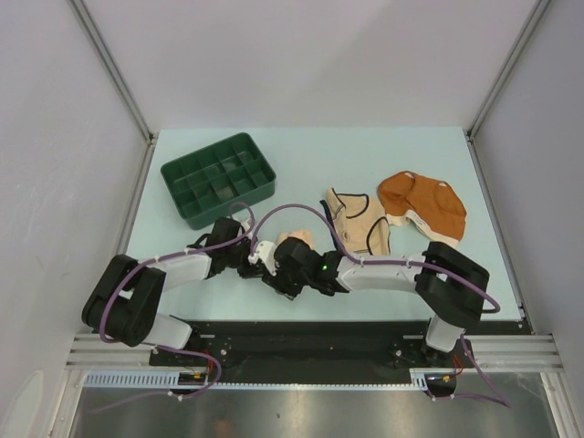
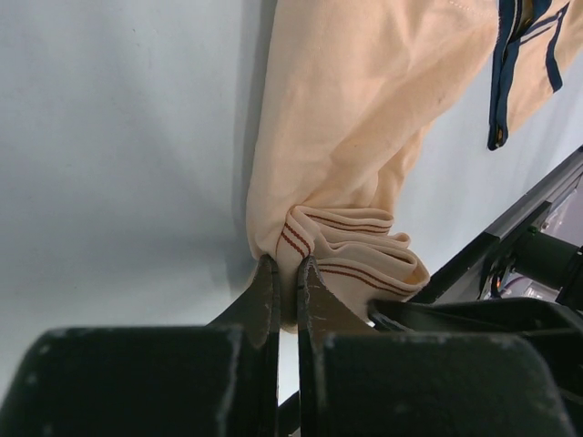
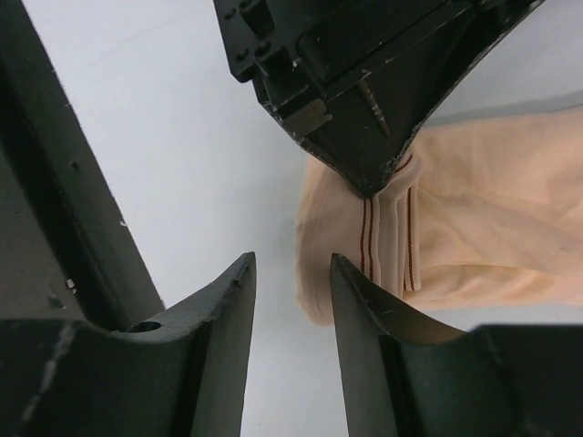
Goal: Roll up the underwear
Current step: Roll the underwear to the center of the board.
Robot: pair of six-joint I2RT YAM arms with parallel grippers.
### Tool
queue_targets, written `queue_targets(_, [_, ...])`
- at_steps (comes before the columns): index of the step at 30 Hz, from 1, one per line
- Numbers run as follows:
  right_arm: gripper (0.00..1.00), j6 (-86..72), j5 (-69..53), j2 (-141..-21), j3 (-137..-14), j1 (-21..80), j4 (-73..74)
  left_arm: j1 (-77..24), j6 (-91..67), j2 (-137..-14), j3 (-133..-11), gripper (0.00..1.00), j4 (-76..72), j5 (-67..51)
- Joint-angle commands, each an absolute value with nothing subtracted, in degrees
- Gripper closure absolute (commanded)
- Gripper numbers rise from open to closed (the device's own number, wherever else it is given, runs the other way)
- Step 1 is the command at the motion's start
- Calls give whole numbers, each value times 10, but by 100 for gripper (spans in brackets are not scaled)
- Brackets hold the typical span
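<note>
Peach underwear [image 2: 355, 137]: lies on the pale table [image 1: 301, 155] near its front edge, between the two wrists, its striped waistband end folded over on itself.
Left gripper [image 2: 287, 273]: jaws pressed together on that folded, red-striped band.
Right gripper [image 3: 291, 266]: jaws stand apart with the cloth's edge partly between them.
Waiting: cream underwear [image 1: 358, 222] and rust-orange underwear [image 1: 424, 205] lie to the right; the green tray [image 1: 233, 206] sits at the back left.
Risk: the parted jaws may shut on nothing, or snag a single layer, because only the cloth's edge sits between them; a tug from either arm could then pull the fold open. The wrists are crowded, so a knock seems possible.
Overhead view: shows all three garments and the tray, but the arms hide most of the peach one.
Wrist views: show the pinch and the gap with the cloth's edge in it, which the overhead cannot.
</note>
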State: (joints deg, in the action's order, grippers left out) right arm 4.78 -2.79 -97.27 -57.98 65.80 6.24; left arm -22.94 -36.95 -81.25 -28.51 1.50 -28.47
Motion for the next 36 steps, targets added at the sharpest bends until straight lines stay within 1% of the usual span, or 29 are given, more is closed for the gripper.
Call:
queue_targets(1, [59, 55, -1, -995, -577, 664, 40, -222, -346, -824, -285, 100, 65, -275])
queue_targets(5, [59, 43, 39, -1009, -570, 664, 38, -218, -345, -823, -285, 100, 65, -278])
queue_targets(13, [53, 47, 136, -1027, -551, 682, 30, -214, -346, -824, -287, 100, 62, -287])
queue_targets(20, [53, 43, 205, -1050, -543, 697, 23, -213, -344, -832, -295, 100, 63, -299])
queue_targets(23, [56, 37, 219, -1064, -542, 701, 31, -211, -346, -832, -299, 100, 63, -312])
queue_targets(24, [58, 35, 221, -1068, -542, 702, 33, -212, -346, -831, -300, 100, 65, -320])
queue_targets(26, [60, 32, 225, -1076, -542, 702, 38, -211, -347, -825, -306, 100, 71, -327])
queue_targets(29, [68, 23, 228, -1092, -542, 702, 45, -210, -345, -822, -312, 100, 80, -332])
queue_targets(32, [80, 13, 215, -1104, -542, 702, 47, -210, -343, -822, -313, 100, 81, -337])
queue_targets(33, [88, 10, 210, -1107, -542, 702, 48, -210, -344, -823, -313, 100, 80, -340])
queue_targets(34, [91, 9, 195, -1107, -542, 702, 51, -208, -344, -820, -313, 95, 81, -341])
queue_targets(35, [98, 6, 188, -1105, -542, 702, 54, -206, -343, -814, -314, 92, 82, -342])
queue_targets(36, [100, 4, 177, -1099, -542, 701, 60, -204, -344, -808, -315, 87, 83, -341])
